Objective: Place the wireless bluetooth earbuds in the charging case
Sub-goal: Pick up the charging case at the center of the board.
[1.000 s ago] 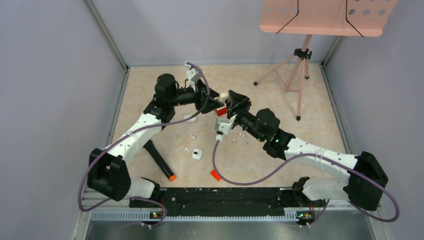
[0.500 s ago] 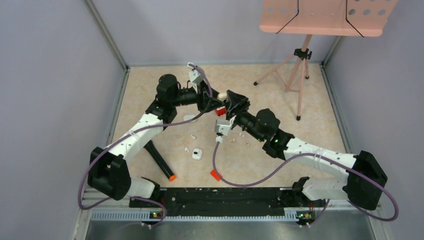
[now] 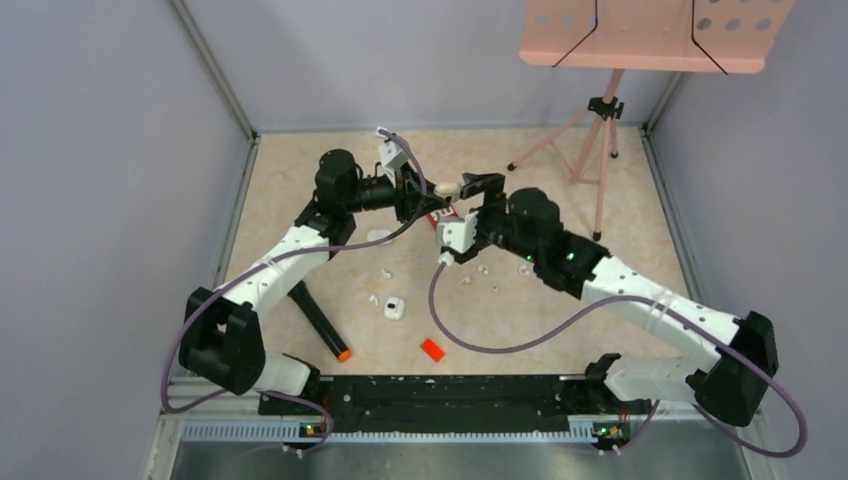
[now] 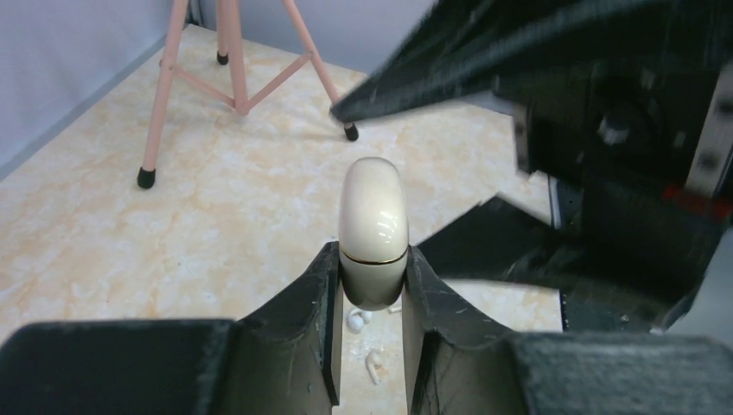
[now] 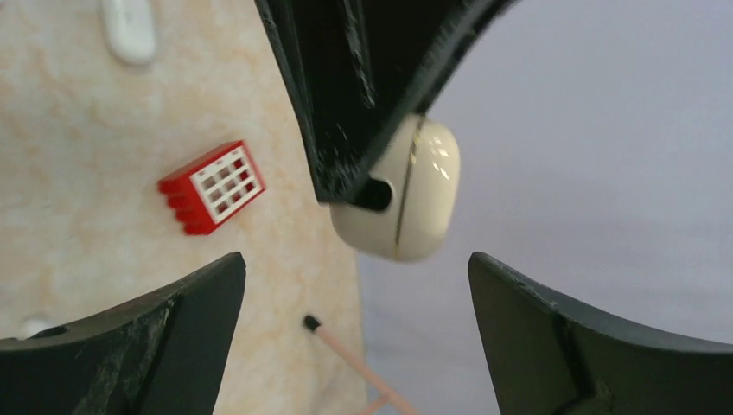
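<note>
The left jaws clenched the shut case (image 4: 372, 238) low, so the spread right jaws probably needed to catch only its lid (image 4: 372, 199).

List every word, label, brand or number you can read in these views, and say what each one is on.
No readable text in any view.
The cream charging case is plain, with only a thin seam line.
The red block shows a white grid, no letters.
The pink stand tray carries no print.
</note>
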Robot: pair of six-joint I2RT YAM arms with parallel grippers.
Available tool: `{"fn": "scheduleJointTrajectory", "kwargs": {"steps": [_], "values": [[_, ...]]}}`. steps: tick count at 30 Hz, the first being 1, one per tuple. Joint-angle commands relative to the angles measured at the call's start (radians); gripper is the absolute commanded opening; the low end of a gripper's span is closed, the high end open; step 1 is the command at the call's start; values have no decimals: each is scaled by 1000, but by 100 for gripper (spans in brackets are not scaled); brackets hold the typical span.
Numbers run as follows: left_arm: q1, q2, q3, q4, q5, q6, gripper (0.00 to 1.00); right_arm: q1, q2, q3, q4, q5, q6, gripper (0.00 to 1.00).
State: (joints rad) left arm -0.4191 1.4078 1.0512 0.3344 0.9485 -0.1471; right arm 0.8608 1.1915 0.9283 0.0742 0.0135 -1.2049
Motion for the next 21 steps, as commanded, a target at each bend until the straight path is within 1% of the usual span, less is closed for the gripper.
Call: {"fn": "scheduleJointTrajectory", "kwargs": {"steps": [1, 3, 5, 6, 8, 10, 11, 13, 17, 21], "values": [[30, 1, -52, 146, 10, 18, 0, -102, -58, 299, -583, -195, 234, 99], [34, 2, -77, 184, 28, 30, 0, -160, -10, 465, -762, -298, 357, 99], [34, 0, -92, 205, 44, 56, 0, -237, 67, 623, -903, -429, 490, 96], [33, 3, -95, 217, 50, 60, 0, -273, 114, 695, -948, -485, 560, 95], [32, 6, -95, 231, 79, 80, 0, -337, 191, 787, -1004, -612, 686, 91], [32, 1, -97, 228, 118, 119, 0, -358, 246, 833, -1061, -738, 677, 82], [32, -3, -98, 221, 136, 135, 0, -359, 262, 835, -1075, -784, 650, 75], [31, -8, -106, 210, 168, 167, 0, -359, 275, 819, -1059, -839, 617, 69], [32, -14, -113, 206, 199, 164, 0, -356, 305, 804, -1013, -880, 580, 69], [32, -11, -107, 208, 211, 176, 0, -346, 337, 811, -975, -865, 576, 70]]}}
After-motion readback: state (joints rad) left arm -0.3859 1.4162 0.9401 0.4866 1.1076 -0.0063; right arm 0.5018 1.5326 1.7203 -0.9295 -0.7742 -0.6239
